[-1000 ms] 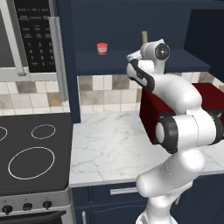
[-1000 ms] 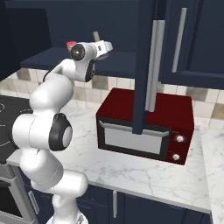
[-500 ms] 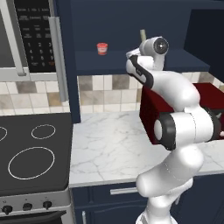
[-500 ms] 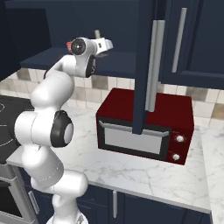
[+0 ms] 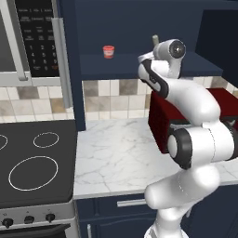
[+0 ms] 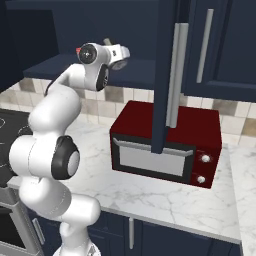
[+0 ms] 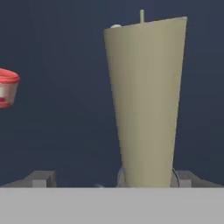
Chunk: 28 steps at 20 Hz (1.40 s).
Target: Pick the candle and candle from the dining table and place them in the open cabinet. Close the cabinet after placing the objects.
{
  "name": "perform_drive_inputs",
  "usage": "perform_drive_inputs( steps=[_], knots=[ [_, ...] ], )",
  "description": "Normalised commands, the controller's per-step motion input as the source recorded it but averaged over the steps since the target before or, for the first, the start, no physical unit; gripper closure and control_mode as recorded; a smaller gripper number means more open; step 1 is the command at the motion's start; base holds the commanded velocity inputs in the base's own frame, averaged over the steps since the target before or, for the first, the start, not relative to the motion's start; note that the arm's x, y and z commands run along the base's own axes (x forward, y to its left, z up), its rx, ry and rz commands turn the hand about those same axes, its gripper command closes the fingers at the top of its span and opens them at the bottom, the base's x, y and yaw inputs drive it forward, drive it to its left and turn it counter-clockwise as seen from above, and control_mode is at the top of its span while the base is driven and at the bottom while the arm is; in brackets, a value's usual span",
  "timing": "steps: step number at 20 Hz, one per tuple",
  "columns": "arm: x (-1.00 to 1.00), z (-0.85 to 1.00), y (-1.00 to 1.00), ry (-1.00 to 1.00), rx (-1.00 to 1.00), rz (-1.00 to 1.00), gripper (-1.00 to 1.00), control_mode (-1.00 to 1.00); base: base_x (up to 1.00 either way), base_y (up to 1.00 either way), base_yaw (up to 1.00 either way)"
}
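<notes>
The slim pale olive taper candle (image 7: 146,100) stands upright in my gripper (image 7: 146,180), which is open around its lower end. Its tip (image 5: 155,39) pokes up above the hand, level with the open navy cabinet's shelf (image 5: 130,65). From the right, the candle (image 6: 107,42) and gripper (image 6: 114,50) sit just in front of the shelf, left of the open cabinet door (image 6: 164,75) with its long silver handle. Dark cabinet interior lies behind the candle. The short cream candle and the dining table are out of view.
A small red cup (image 5: 108,51) stands on the cabinet shelf, left of the candle (image 7: 6,87). A dark red microwave (image 6: 165,145) sits on the marble counter (image 5: 116,153) below the shelf. The black stovetop (image 5: 32,167) is at the left.
The hand has risen slightly and turned at the wrist, carrying the candle a little closer to the cabinet shelf. The base has not moved.
</notes>
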Motion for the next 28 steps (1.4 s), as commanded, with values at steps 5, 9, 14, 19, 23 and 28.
perform_drive_inputs(
  steps=[5, 9, 14, 19, 23, 28],
  knots=[
    [-0.06, -0.19, 0.00, 0.02, 0.02, -0.08, -1.00, -1.00, 0.00, 0.00, 0.00],
    [0.20, -0.09, -0.01, 0.09, 0.11, -0.15, -1.00, -1.00, 0.00, 0.00, 0.00],
    [0.23, 0.00, -0.02, 0.04, 0.11, -0.14, -1.00, -1.00, 0.00, 0.00, 0.00],
    [-0.15, 0.00, 0.00, -0.02, 0.04, -0.06, -1.00, -1.00, 0.00, 0.00, 0.00],
    [-0.13, 0.00, -0.02, -0.01, 0.04, -0.02, -1.00, -1.00, 0.00, 0.00, 0.00],
    [0.06, -0.05, -0.30, 0.04, 0.01, 0.00, -1.00, -1.00, 0.00, 0.00, 0.00]
  ],
)
